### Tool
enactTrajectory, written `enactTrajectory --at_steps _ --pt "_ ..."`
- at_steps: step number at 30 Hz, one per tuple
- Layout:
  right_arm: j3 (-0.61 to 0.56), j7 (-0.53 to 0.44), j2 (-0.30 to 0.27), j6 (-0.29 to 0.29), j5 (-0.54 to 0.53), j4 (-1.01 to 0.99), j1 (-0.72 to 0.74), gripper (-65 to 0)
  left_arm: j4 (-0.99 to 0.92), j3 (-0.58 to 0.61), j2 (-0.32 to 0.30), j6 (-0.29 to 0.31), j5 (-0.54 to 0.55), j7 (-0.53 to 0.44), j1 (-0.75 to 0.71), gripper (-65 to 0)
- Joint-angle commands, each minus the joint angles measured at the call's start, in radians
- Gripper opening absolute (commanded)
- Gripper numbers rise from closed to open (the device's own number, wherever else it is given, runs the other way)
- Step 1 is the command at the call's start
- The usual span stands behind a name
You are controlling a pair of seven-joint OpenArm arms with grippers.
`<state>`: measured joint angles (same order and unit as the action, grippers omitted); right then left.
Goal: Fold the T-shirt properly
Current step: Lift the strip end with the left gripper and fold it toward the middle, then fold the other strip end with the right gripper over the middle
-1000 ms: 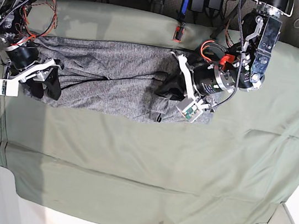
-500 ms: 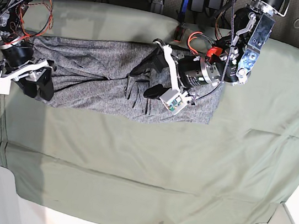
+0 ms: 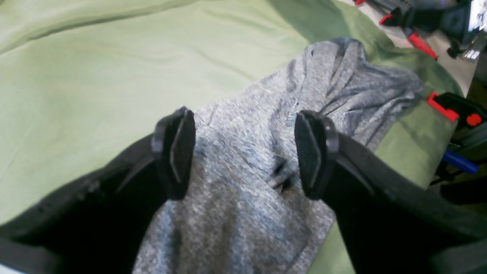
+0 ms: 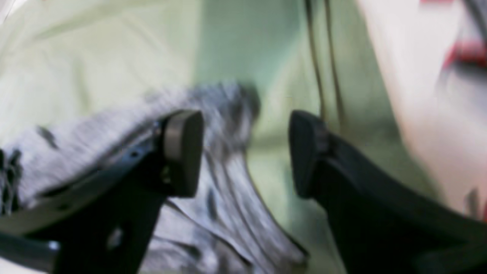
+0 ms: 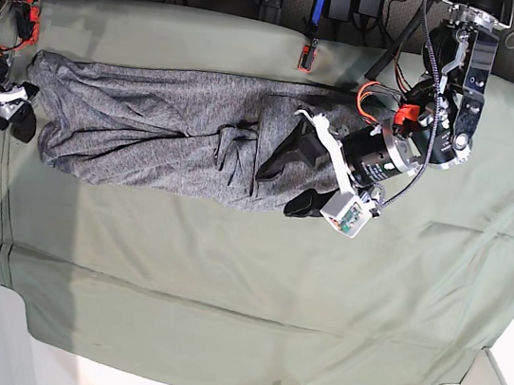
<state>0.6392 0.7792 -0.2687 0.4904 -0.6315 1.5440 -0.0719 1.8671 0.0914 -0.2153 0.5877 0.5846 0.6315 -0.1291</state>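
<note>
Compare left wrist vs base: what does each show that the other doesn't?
Left wrist only: close-up of the left gripper, fingers spread, nothing pinched, grey fabric bunched beyond them.
Base only: the whole T-shirt stretched in a long wrinkled band, the right gripper open at its far end, off the fabric.
Both: the T-shirt, the green cloth, red clamps at the table edge.

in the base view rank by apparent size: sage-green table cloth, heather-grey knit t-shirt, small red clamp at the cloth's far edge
1. sage-green table cloth
2. heather-grey knit T-shirt
3. small red clamp
</note>
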Motion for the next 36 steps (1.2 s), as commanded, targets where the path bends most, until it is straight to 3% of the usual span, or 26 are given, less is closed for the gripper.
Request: enactTrajectory --at_steps 1,5,14,19,21,25,29,36 --pt "0.002 -0.021 -0.019 0.008 -0.016 -0.008 0.013 -27.4 0.016 -0.002 -0.002 0.007 0.018 -0.020 0.009 -22.0" --pt "-0.036 -0.020 -0.018 0.033 -0.016 -0.083 0.013 -27.4 0.016 -0.002 -0.002 0.007 0.014 -0.005 0.010 -22.0" --pt "-0.203 -0.024 -0.015 0.029 -0.010 -0.087 0.013 -27.4 0.016 -0.002 -0.002 0.007 -0.002 -0.002 0.010 -22.0" --pt "-0.218 -0.039 0.010 0.016 -0.005 -0.087 0.013 -27.8 0.016 -0.002 -0.004 0.007 -0.002 0.002 0.009 -22.0" --pt "-0.218 -0.042 0.023 0.011 -0.004 -0.087 0.013 -35.2 0.016 -0.002 -0.011 0.007 -0.002 0.002 0.010 -22.0" --pt "-0.216 -0.070 0.024 0.029 0.000 -0.087 0.014 -65.0 0.016 -0.040 -0.049 0.007 0.001 -0.003 0.010 -22.0" --pt "-0.167 -0.119 0.019 0.040 0.003 -0.087 0.016 -65.0 0.016 -0.151 -0.083 0.007 0.024 0.002 0.007 -22.0" --pt "0.049 -0.130 0.008 0.061 -0.019 -0.087 0.016 -65.0 0.016 -0.298 -0.098 0.011 0.088 0.010 -0.051 -22.0"
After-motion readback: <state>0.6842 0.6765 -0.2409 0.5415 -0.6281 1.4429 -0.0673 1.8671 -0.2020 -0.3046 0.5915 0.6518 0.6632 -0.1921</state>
